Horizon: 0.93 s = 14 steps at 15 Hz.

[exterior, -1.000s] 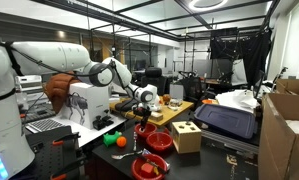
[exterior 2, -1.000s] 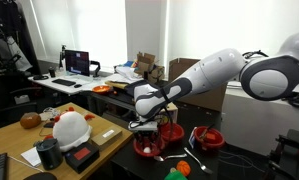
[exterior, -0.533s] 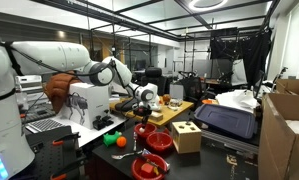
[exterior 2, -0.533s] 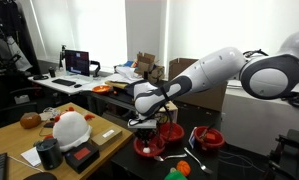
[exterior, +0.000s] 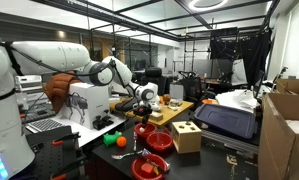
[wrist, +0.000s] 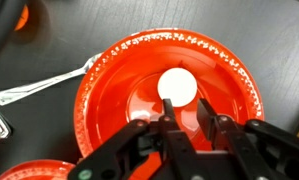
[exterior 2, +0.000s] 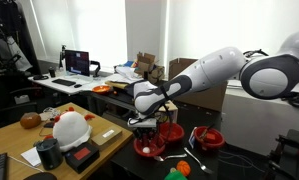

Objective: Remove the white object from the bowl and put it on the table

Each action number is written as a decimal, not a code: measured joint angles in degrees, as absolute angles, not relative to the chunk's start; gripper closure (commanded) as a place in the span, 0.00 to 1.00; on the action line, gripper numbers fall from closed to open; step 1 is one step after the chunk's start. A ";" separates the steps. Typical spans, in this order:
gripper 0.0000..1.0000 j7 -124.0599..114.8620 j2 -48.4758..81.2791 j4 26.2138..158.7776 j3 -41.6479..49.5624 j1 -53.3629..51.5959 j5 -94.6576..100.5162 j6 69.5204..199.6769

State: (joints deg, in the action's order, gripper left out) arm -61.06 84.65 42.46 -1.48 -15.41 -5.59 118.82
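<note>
The white object (wrist: 178,86), a small round lump, lies in the middle of a red bowl (wrist: 109,75) on a dark surface. My gripper (wrist: 189,122) hangs just above the bowl. Its jaws are open and empty, and the white object sits just beyond the fingertips (wrist: 167,122), slightly off the left one. In both exterior views the gripper (exterior: 144,106) (exterior 2: 144,126) points down over the red bowl (exterior: 146,131) (exterior 2: 149,147); the white object shows there in the second. A pale wooden table top (exterior 2: 11,132) stands beside the dark one.
A fork (wrist: 39,88) lies left of the bowl, with another red bowl's rim (wrist: 29,170) at the lower left. More red bowls (exterior: 157,141) (exterior 2: 209,138), a wooden box with holes (exterior: 186,136) and a small orange ball and a green toy (exterior: 119,141) stand nearby. A white and red helmet-like thing (exterior 2: 71,127) sits on the wooden top.
</note>
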 measured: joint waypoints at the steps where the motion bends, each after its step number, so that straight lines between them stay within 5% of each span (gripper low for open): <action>1: 0.29 -60.84 84.66 42.46 -1.48 -15.41 -5.59 118.82; 5: 0.01 -59.86 84.69 42.48 -1.48 -15.44 -5.59 118.82; 14: 0.00 -59.75 84.72 42.51 -1.52 -15.92 -5.59 118.82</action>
